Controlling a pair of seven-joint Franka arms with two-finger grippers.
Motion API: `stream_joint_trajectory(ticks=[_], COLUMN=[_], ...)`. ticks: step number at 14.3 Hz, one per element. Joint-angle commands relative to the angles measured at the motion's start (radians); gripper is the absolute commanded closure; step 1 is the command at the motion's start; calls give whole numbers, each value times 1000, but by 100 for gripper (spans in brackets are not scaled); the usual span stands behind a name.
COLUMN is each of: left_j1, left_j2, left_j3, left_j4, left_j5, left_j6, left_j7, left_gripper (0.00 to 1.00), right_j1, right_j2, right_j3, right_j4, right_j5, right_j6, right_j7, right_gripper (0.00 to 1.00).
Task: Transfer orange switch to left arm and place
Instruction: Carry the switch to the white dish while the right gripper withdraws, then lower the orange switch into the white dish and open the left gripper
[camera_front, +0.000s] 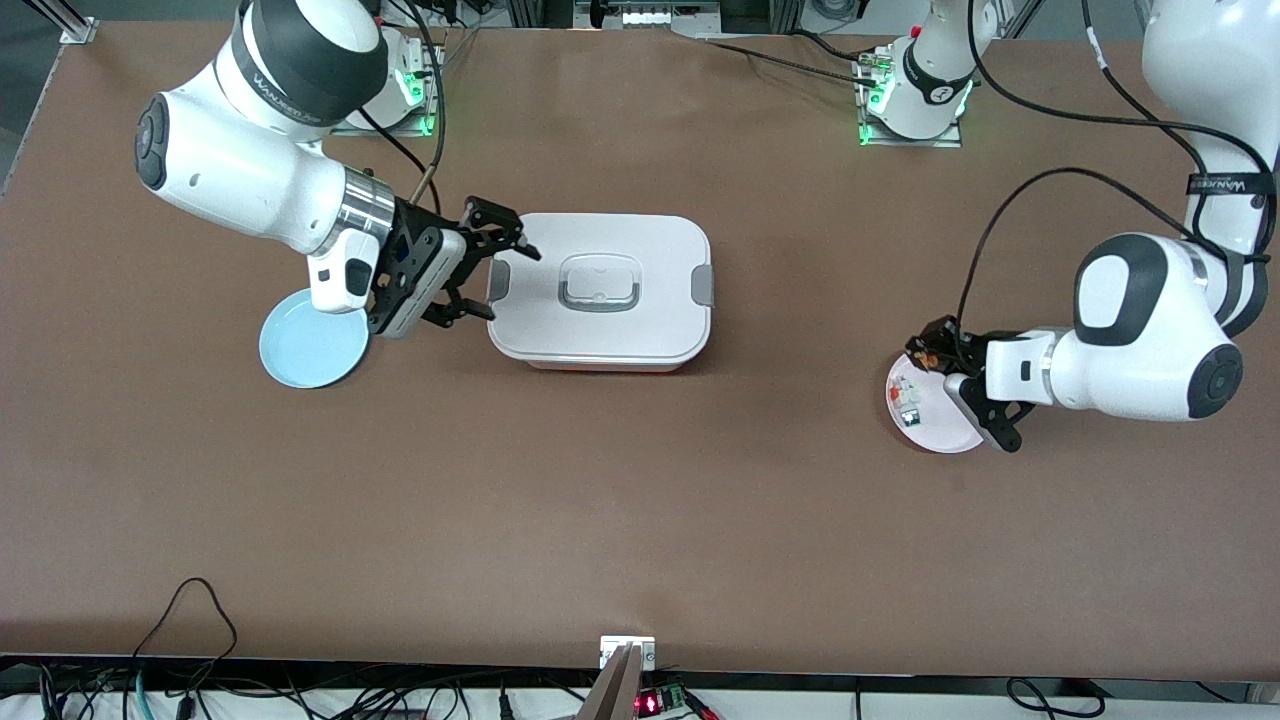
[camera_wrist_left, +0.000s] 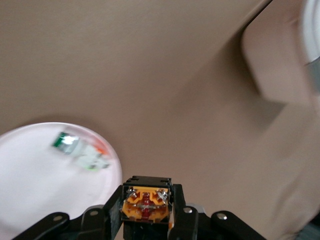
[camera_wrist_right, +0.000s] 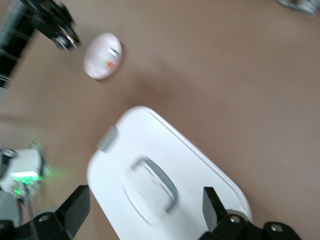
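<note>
Orange switch (camera_wrist_left: 145, 203) in left claw (camera_wrist_left: 147, 212), orange block end clear only at wrist.

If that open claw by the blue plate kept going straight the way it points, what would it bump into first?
Most likely the white box: the right gripper points at its near end, fingers open, beside the blue plate. Its height is unclear, so it might pass over the lid.

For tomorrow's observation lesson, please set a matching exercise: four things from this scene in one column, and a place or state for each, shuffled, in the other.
Column 1
1. orange switch
2. right claw
3. box
4. blue plate

Column 2
A. lid on, mid-table
B. open, over the box's edge
C. partly under the right arm
D. held in the shut left claw, over the white plate

Pairs: 1-D, 2-B, 3-A, 4-C
</note>
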Motion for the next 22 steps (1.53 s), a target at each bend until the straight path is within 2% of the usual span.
stream_joint_trajectory(ticks=[1,4,7,10,12,14,15,16,17,18,20,22], left_j1=[5,6,8,41,50,63,66,73,83,86,87,86], left_j2=[56,82,97,131,128,119,114,107,104,93,76,24], left_j3=[-9,-11,-9,-9,-9,-11,-11,-14,-21,-25,-37,-57], left_j4=[28,6,-46,-95,-158,-224,-232,-236,-242,-246,-241,-224], left_j5=[162,337,442,454,453,453,453,453,454,453,453,436], left_j6=[53,113,284,415,473,538,541,536,536,533,524,440], left_j7=[105,228,396,504,507,501,500,503,512,510,509,498], left_gripper=[84,83,81,81,79,74,72,60,8,0,0,0], right_j1=[-4,-17,-100,-178,-168,-152,-157,-158,-154,-145,-120,-118], right_j2=[-18,-34,-87,-146,-173,-192,-196,-199,-204,-205,-218,-218], right_j3=[2,2,5,0,-110,-176,-184,-190,-196,-196,-196,-198], right_j4=[33,53,52,44,39,35,33,32,30,30,30,32], right_j5=[-209,-351,-444,-487,-503,-504,-506,-506,-507,-527,-579,-607], right_j6=[-79,-197,-306,-376,-406,-413,-418,-420,-420,-418,-418,-418], right_j7=[188,317,438,457,457,457,457,458,471,531,604,606], right_gripper=[0,0,0,0,0,0,0,0,0,0,0,0])
